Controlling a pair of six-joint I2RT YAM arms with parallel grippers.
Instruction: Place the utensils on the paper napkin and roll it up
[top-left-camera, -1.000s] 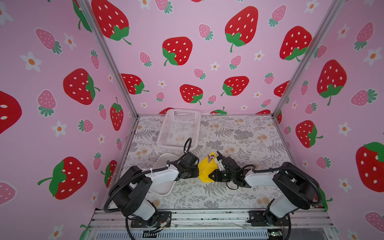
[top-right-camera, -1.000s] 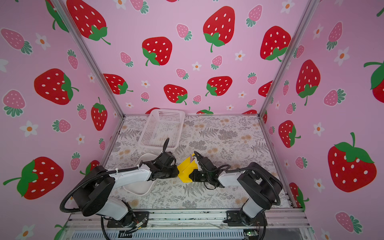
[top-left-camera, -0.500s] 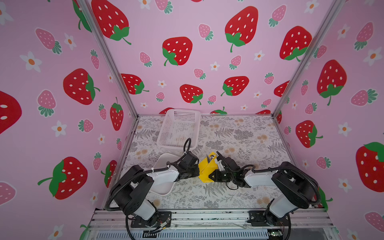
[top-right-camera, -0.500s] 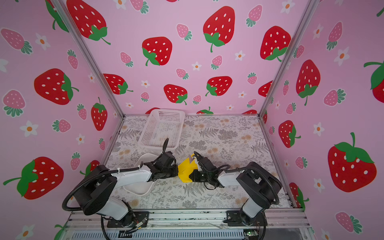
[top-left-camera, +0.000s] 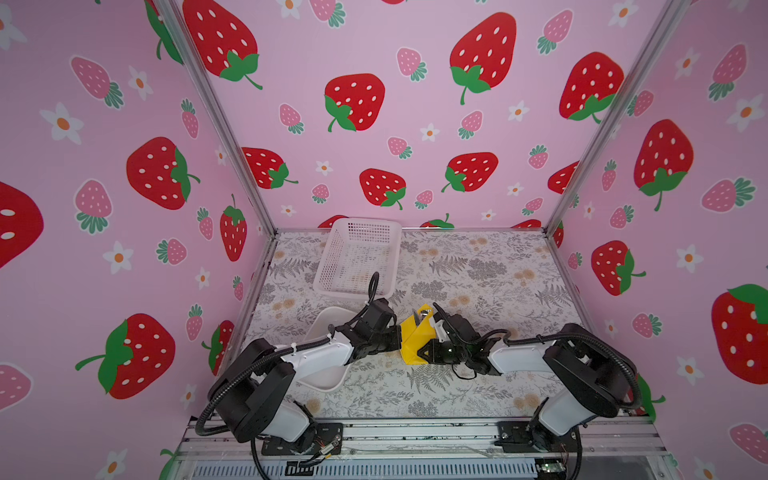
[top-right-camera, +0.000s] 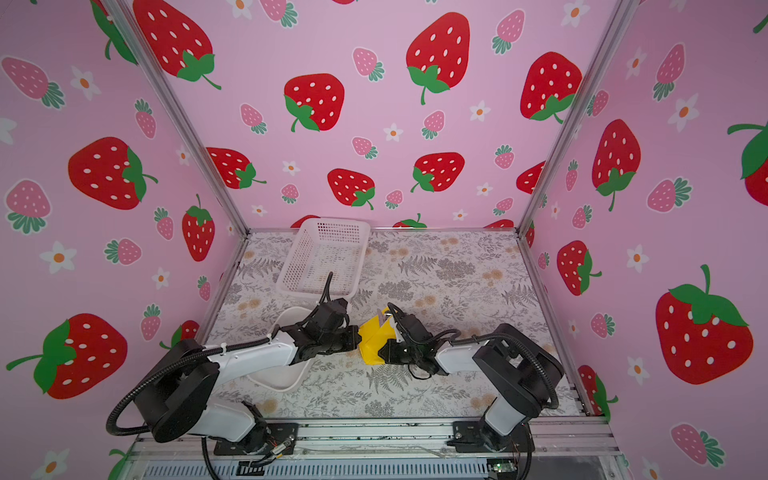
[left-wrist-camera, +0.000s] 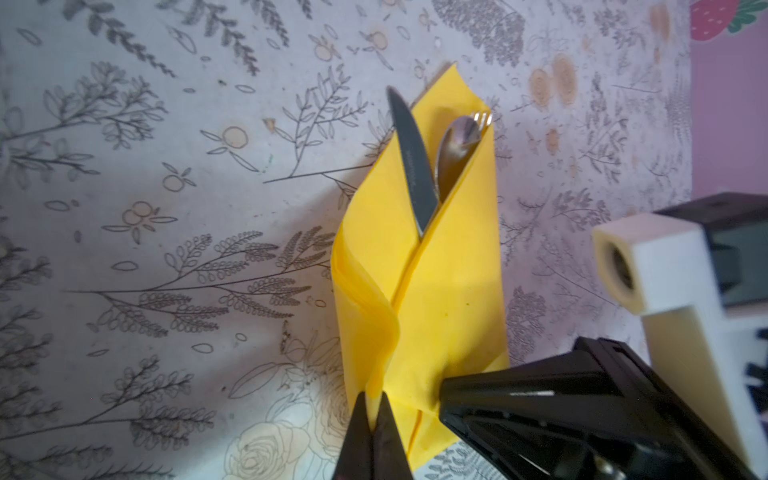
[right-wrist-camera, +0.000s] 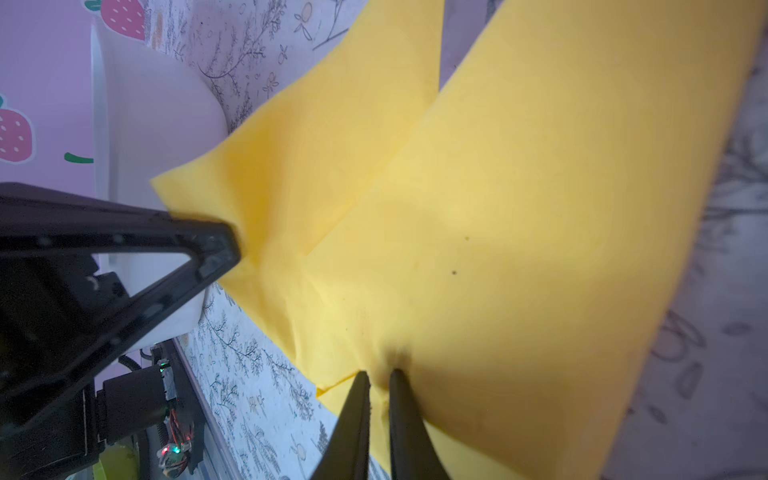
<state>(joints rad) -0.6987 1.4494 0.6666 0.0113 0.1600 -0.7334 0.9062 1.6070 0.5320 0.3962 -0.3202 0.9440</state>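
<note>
Clock set on the top views, 12 at the back wall.

- Napkin (top-left-camera: 417, 340) (top-right-camera: 375, 340) lay near the table (top-left-camera: 490, 270) (top-right-camera: 457, 270) centre, folded into a narrow pouch running 12 to 6.
- In the left wrist view, two napkin (left-wrist-camera: 453, 291) flaps met in a slanted seam. One flap's edge lapped over the other.
- Utensils (left-wrist-camera: 415, 183) sat inside. Knife (left-wrist-camera: 409, 158), spoon (left-wrist-camera: 455, 143) and fork (left-wrist-camera: 483, 118) tips poked out of the open 12 end.
- Left gripper (top-left-camera: 398, 338) (top-right-camera: 356, 338) (left-wrist-camera: 372, 409) was at the napkin's 9 edge, clenched on a raised ridge of paper beside the seam.
- Right gripper (top-left-camera: 422, 353) (top-right-camera: 383, 351) (right-wrist-camera: 377, 384) was at the 4 corner, fingers (right-wrist-camera: 405, 419) nipped on the napkin (right-wrist-camera: 519, 208), paper puckered between them.
- The two tips stood near each other, apart.
- Tray (top-left-camera: 322, 380) (top-right-camera: 276, 380) (right-wrist-camera: 166, 124) lay at 8, under the left arm, its corner just beside the left gripper (right-wrist-camera: 226, 245).
- Basket (top-left-camera: 365, 224) (top-right-camera: 332, 222) stood at 11 against the back wall, its near rim close behind the left wrist.
- Open table ran from 12 round to 4, with a bare strip along 6 before the rail.

Writing: a fine stamped line ran along the knife blade, too small to read.
</note>
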